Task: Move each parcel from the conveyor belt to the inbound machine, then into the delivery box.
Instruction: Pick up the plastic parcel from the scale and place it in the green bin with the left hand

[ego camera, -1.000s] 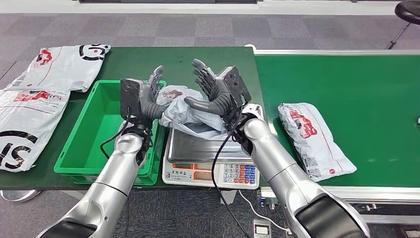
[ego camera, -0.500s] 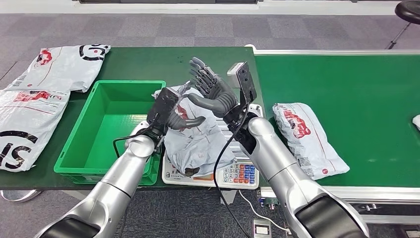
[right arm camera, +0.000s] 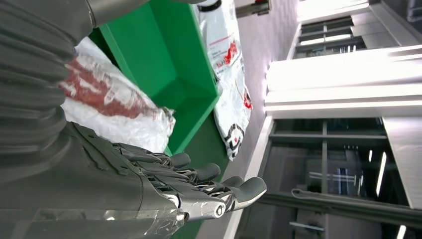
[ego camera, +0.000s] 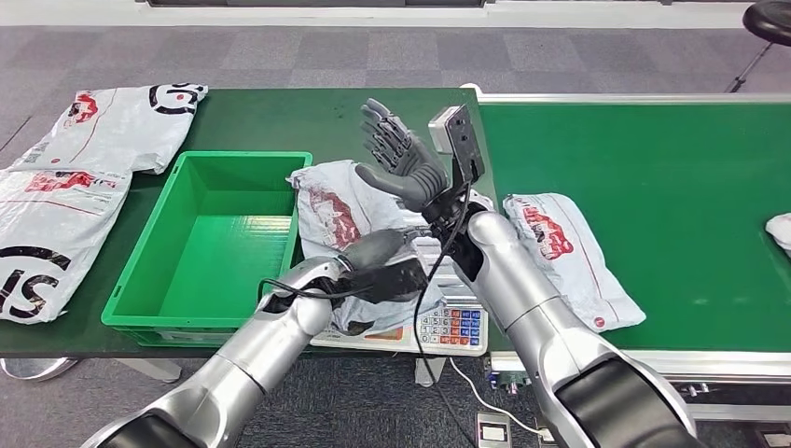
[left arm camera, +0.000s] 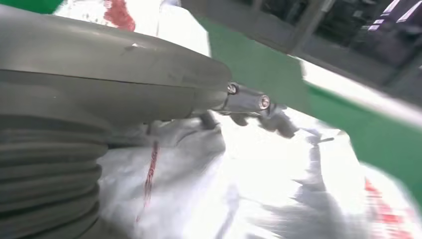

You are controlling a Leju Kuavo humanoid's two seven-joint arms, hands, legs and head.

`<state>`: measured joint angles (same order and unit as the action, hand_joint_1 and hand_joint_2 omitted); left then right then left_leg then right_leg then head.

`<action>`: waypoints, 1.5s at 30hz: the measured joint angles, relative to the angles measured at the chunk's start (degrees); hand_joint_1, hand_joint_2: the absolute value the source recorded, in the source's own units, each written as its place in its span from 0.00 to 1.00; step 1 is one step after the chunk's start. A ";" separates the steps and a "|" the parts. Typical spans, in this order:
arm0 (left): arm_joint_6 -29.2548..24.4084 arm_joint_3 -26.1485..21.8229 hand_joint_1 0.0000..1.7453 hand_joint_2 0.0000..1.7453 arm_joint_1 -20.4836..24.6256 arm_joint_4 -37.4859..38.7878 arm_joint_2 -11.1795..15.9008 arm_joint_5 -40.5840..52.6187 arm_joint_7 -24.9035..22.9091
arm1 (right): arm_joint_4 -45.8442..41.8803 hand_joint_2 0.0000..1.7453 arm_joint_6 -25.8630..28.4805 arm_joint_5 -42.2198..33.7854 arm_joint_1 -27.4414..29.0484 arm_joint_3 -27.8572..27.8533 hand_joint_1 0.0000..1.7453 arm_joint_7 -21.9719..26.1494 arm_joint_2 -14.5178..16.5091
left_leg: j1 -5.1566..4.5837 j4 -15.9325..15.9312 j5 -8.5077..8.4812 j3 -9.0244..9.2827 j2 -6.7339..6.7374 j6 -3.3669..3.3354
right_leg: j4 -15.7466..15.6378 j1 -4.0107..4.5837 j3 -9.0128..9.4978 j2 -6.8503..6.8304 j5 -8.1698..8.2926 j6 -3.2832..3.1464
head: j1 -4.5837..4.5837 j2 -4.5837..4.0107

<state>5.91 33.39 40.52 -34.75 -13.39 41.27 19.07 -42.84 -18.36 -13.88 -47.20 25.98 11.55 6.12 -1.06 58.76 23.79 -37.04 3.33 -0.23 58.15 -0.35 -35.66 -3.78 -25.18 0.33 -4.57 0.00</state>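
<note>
A crumpled white-grey parcel (ego camera: 334, 210) (left arm camera: 259, 189) (right arm camera: 114, 109) with red print lies across the weighing scale (ego camera: 450, 327), its near end draped over the scale's display. My left hand (ego camera: 381, 266) (left arm camera: 149, 89) rests palm-down on that near end, with its fingers (left arm camera: 276, 119) stretched out and touching the bag. My right hand (ego camera: 401, 157) (right arm camera: 164, 189) is raised above the scale's far right corner, fingers apart and empty. A second parcel (ego camera: 560, 250) lies on the green conveyor belt (ego camera: 672, 168), just right of the scale.
The green delivery box (ego camera: 210, 243) (right arm camera: 164, 64) stands left of the scale, its inside bare. Two flat courier bags (ego camera: 117, 126) (ego camera: 47, 224) lie on the table's far left. Another parcel (ego camera: 780, 230) shows at the belt's right edge.
The parcel dropped from both hands onto the scale and flattened. My left arm swung to the near side and lowered onto its near end. The belt parcel drifted left.
</note>
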 joint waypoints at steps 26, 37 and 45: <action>-8.82 12.40 1.00 1.00 4.75 11.05 -0.55 20.25 -9.54 | -2.60 1.00 0.45 2.65 2.16 -4.14 0.00 0.73 -2.41 | 0.01 -0.01 -0.02 0.36 0.03 -0.01 | -0.02 -0.03 0.36 0.01 0.04 0.01 | 0.00 0.00; -10.93 12.40 1.00 1.00 5.21 10.99 -0.55 20.82 -8.73 | -4.26 1.00 0.44 2.65 2.77 -5.01 0.00 -0.25 -3.81 | 0.00 -0.01 0.00 0.34 0.06 0.01 | -0.01 -0.03 0.31 0.03 0.07 -0.03 | 0.00 0.00; -13.86 11.98 1.00 1.00 6.12 9.41 -0.38 19.60 -7.85 | -3.67 1.00 2.60 4.48 1.95 -5.06 0.00 -1.75 -4.81 | 0.00 -0.01 0.00 0.30 0.05 0.00 | -0.02 -0.03 0.25 0.02 0.06 -0.04 | 0.00 0.00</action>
<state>-7.96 45.37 46.64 -25.34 -13.78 60.87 11.22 -46.51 -15.76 -9.40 -45.24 20.92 9.80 1.31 -1.05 58.75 23.78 -36.75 3.37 -0.22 58.13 -0.37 -35.41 -3.76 -25.12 0.30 -4.57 0.00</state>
